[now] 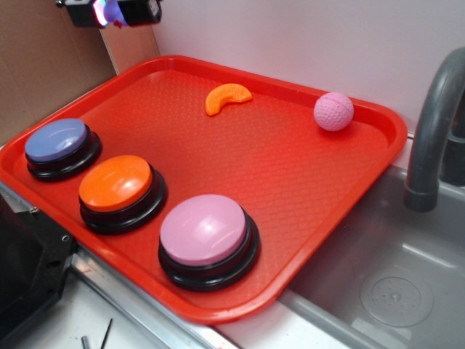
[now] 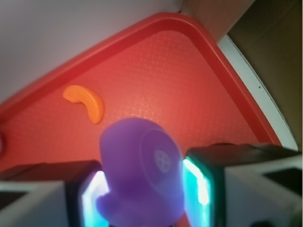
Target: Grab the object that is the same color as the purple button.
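In the wrist view my gripper [image 2: 144, 189] is shut on the object [image 2: 139, 170], a small rounded purple toy that fills the gap between the two glowing fingers [image 2: 201, 184]. It hangs well above the red tray [image 2: 156, 75]. In the exterior view my gripper [image 1: 112, 11] sits at the top left edge, above the tray's far left corner, with a purple glint between its fingers. The purple button [image 1: 57, 140], a blue-violet dome on a black base, stands at the tray's left edge.
An orange dome button [image 1: 116, 183] and a larger pink-lilac dome button [image 1: 204, 230] line the tray's near side. An orange crescent piece [image 1: 227, 97] and a pink dimpled ball [image 1: 333, 111] lie at the far side. A grey faucet [image 1: 432, 123] and sink [image 1: 392, 291] are right of the tray.
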Robot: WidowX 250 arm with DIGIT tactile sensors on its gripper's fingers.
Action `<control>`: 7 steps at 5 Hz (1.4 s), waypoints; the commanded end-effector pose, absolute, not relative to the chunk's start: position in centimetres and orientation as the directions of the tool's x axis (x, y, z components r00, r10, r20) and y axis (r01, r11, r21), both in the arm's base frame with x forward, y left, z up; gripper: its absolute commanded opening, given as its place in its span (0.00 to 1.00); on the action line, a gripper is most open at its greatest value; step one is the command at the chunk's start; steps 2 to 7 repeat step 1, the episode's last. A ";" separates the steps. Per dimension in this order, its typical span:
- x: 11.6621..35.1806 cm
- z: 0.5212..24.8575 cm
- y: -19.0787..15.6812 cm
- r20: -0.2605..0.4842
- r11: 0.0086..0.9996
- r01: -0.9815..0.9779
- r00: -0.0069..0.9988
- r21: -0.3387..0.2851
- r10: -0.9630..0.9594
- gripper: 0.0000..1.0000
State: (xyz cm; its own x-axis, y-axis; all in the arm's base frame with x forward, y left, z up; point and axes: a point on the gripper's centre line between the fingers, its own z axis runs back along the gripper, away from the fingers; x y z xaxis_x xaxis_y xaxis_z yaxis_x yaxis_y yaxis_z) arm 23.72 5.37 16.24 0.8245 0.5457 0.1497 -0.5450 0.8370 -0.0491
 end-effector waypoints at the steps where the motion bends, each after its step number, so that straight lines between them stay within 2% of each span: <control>1: 23.4 20.0 6.7 0.250 0.782 -0.618 0.747 -0.077 0.616 0.00; 7: 23.4 20.0 6.7 0.250 0.782 -0.618 0.747 -0.077 0.616 0.00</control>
